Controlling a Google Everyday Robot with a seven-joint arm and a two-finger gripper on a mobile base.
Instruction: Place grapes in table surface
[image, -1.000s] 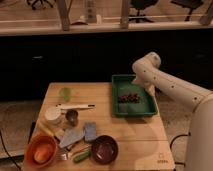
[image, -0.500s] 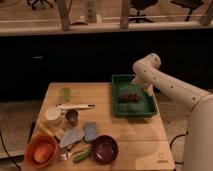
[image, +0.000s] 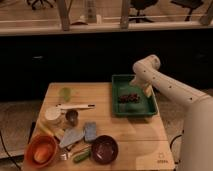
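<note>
The grapes (image: 129, 97), a small dark lumpy bunch, lie inside the green tray (image: 134, 115) at the back right of the light wooden table surface (image: 135, 132). My white arm reaches in from the right, bends at a joint above the tray's far right corner and points down. My gripper (image: 145, 92) hangs over the right side of the tray, just right of the grapes and apart from them.
On the left half of the table are a dark maroon bowl (image: 104, 149), an orange bowl (image: 41, 150), grey-blue pads (image: 90, 131), a small metal cup (image: 72, 117), a white cup (image: 52, 114), a long white utensil (image: 75, 106) and a green item (image: 65, 93).
The arm has shifted only slightly over the tray. The grapes have stayed in the same spot in the tray.
</note>
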